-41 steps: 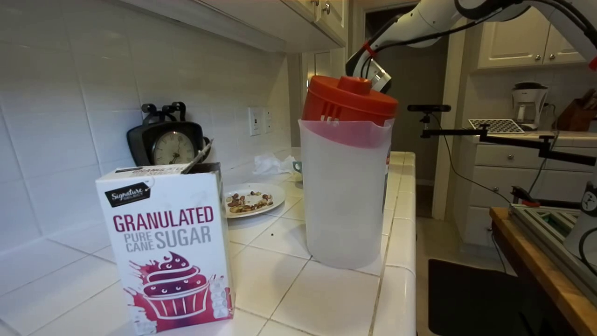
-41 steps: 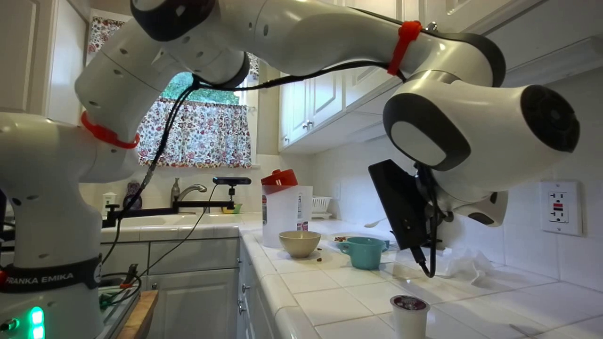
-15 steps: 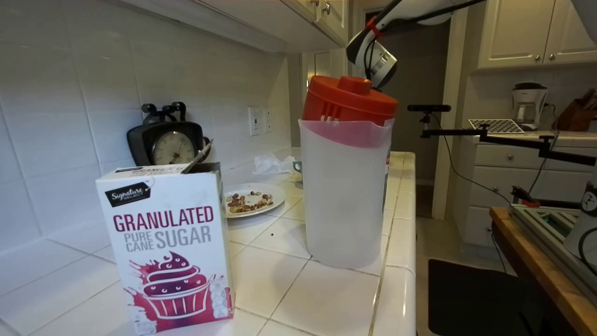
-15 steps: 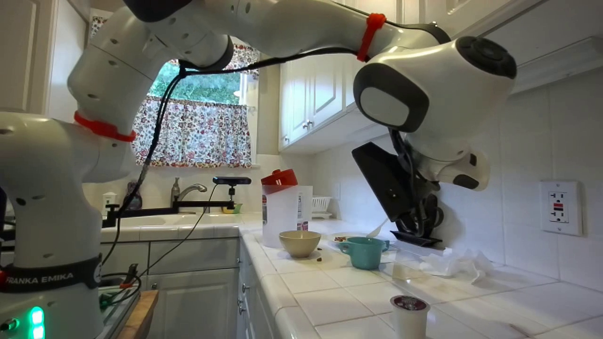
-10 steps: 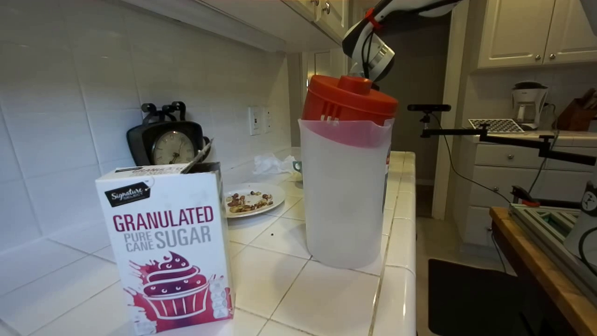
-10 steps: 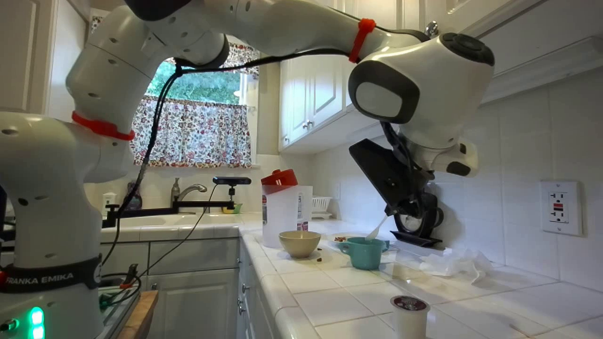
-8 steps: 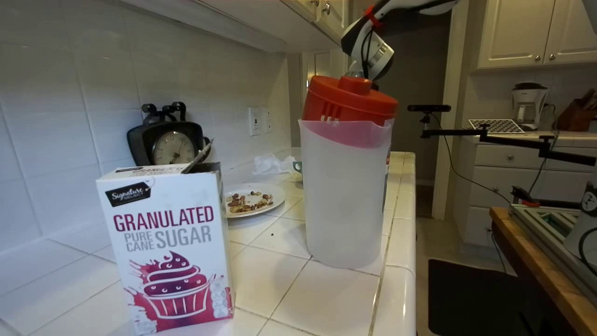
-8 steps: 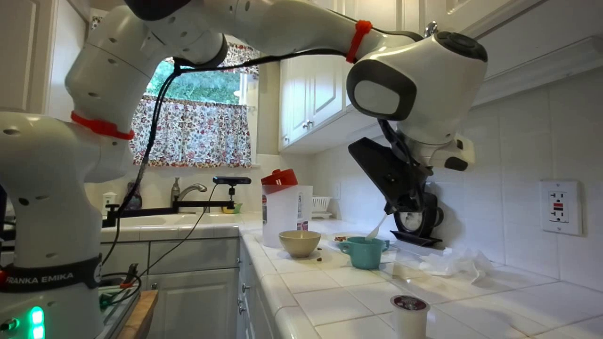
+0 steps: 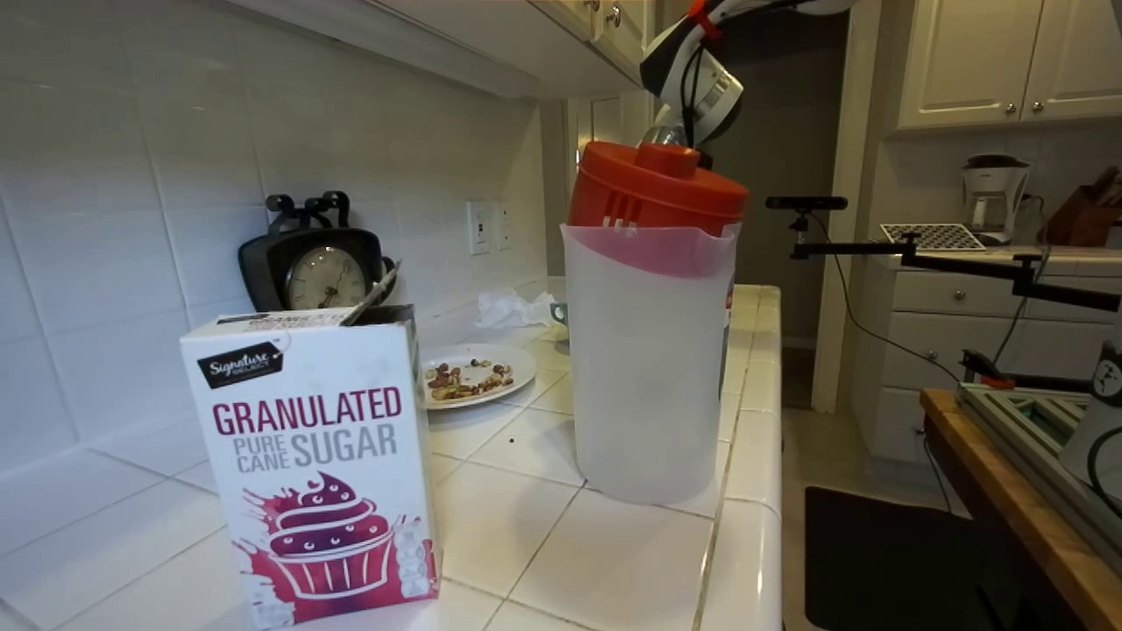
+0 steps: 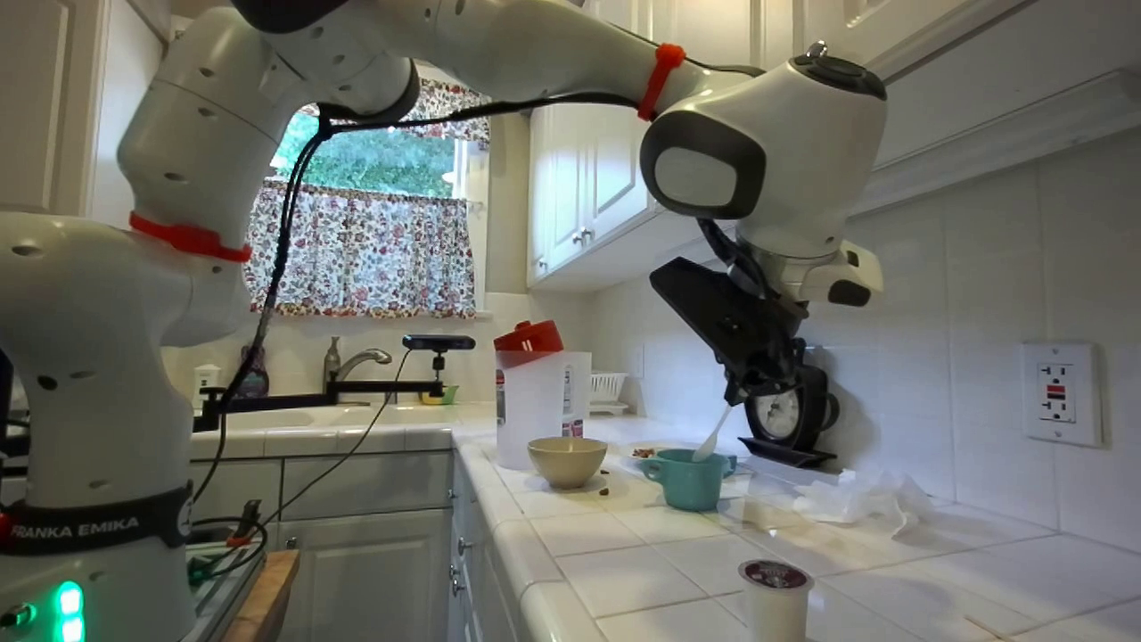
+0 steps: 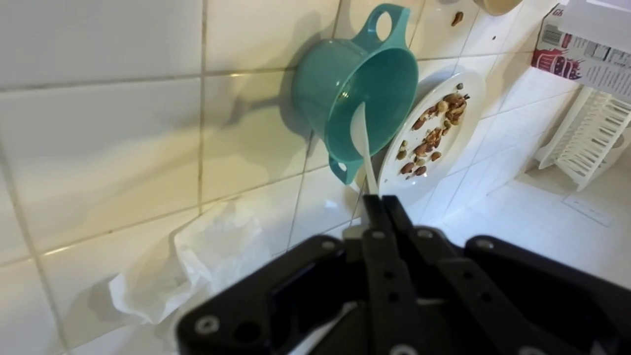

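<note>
Above the teal cup point(image 11: 315, 93), the white spoon point(image 11: 361, 138) slants steeply downward, its handle pinched between the fingertips of the gripper point(image 11: 382, 198). Over the last few seconds the spoon has tipped from nearly level, and in an exterior view the gripper has turned, so more of the clock point(image 10: 778, 415) shows. Its scoop end now lies over the cup's mouth, so the work in hand appears to centre there. The cup stands where it stood, near the plate point(image 11: 466, 132) of nuts point(image 11: 428, 141).

Whether the scoop dips below the rim, touches the inner wall or carries anything, I cannot tell. In an exterior view, the pitcher point(image 9: 649, 377) and its tilted red lid point(image 9: 662, 188) mask the fingertips and nearly all of the cup, leaving one handle visible on the left. At the wrist view's far edge, the beige bowl point(image 11: 498, 5) is cut off.
</note>
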